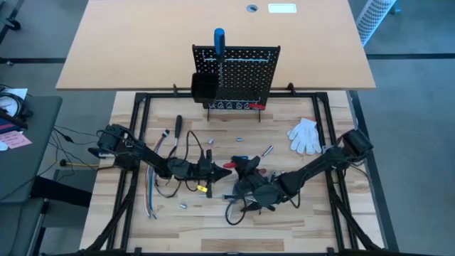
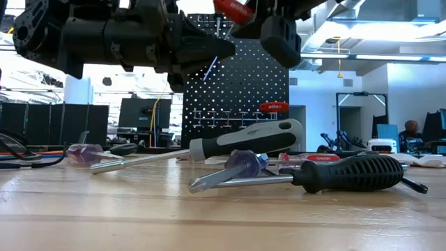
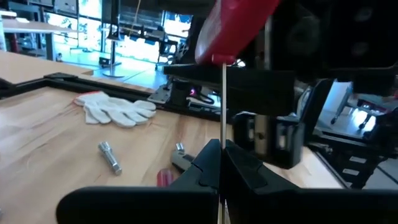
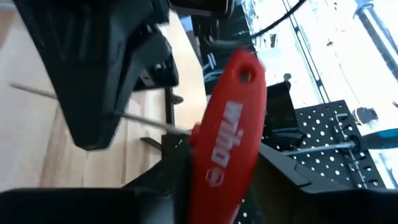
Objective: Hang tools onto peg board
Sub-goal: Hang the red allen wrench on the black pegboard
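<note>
A red-handled screwdriver [image 4: 227,143] is held in the air between both grippers over the table's middle. My right gripper [image 1: 245,169] is shut on its red handle. My left gripper [image 1: 211,168] is shut on its thin steel shaft. The black peg board [image 1: 238,75] stands upright at the far side, with a black bin [image 1: 205,87] on its left. A blue-handled screwdriver [image 1: 219,39] sticks up from its top. Other screwdrivers [image 2: 244,139] [image 2: 348,171] lie flat on the table. My left gripper pinches the bare steel shaft [image 3: 222,127] between its two fingertips [image 3: 205,163], some way below the handle. It comes from the table's left. The shaft's free end sticks out past the fingers [image 4: 25,89]. The screwdriver is clear of the table. My right gripper holds the red handle [image 4: 217,165] between its two fingers, coming from the table's right. The handle's butt end with its hole [image 4: 244,73] sticks out beyond the fingers. The screwdriver is lifted clear of the table.
A white glove [image 1: 304,135] lies at the right. A bundle of loose cables [image 1: 153,192] lies at the left. Small silver bits [image 1: 266,151] [image 3: 111,157] and more screwdrivers are scattered around the grippers. A person sits in the room far behind [image 2: 412,129].
</note>
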Robot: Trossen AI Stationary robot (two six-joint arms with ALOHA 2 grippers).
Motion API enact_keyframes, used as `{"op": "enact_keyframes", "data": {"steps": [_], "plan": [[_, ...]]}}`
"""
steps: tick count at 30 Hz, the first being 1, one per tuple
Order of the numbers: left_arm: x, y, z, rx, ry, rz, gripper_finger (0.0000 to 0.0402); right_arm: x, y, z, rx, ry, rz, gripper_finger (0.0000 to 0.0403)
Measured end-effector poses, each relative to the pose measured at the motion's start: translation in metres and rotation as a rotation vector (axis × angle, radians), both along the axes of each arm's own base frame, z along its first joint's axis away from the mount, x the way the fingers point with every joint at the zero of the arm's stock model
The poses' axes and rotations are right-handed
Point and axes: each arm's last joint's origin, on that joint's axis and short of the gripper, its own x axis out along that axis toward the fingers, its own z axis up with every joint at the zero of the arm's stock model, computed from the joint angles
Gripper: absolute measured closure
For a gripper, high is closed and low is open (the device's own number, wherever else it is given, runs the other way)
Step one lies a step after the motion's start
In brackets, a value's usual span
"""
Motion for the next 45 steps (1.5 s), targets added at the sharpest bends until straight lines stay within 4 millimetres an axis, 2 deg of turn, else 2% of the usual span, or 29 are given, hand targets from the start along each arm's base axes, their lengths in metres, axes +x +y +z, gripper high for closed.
{"op": "enact_keyframes", "data": {"steps": [4, 8, 14, 18, 22, 28, 34, 38, 45], "plan": [[0.0, 0.0, 0.001, 0.001, -0.005, 0.0, 0.0401, -0.003, -0.002, 0.003, -0.01, 0.013, -0.022, 0.0298], [0.001, 0.0, 0.0, 0.027, 0.006, 0.004, 0.0397, -0.003, -0.002, 0.003, -0.013, 0.021, -0.02, 0.0306], [-0.001, 0.005, -0.009, 0.112, 0.148, 0.082, 0.0338, -0.002, -0.014, 0.005, -0.07, 0.075, -0.091, 0.0308], [-0.009, 0.012, -0.007, 0.148, 0.314, 0.196, 0.0285, 0.0, -0.042, 0.011, -0.089, 0.115, -0.181, 0.0308], [-0.02, 0.016, 0.001, 0.124, 0.395, 0.288, 0.0253, 0.004, -0.082, 0.02, -0.084, 0.124, -0.289, 0.0308], [-0.022, 0.012, 0.002, 0.116, 0.399, 0.292, 0.0249, 0.009, -0.152, 0.022, -0.077, 0.146, -0.482, 0.0308], [-0.022, 0.012, 0.002, 0.118, 0.403, 0.294, 0.0251, 0.005, -0.205, 0.022, -0.066, 0.15, -0.624, 0.0308], [-0.022, 0.012, 0.002, 0.121, 0.404, 0.293, 0.0251, 0.002, -0.227, 0.025, -0.052, 0.105, -0.687, 0.0308], [-0.022, 0.012, 0.002, 0.121, 0.404, 0.293, 0.0251, 0.001, -0.241, 0.027, -0.054, 0.095, -0.718, 0.0308]]}}
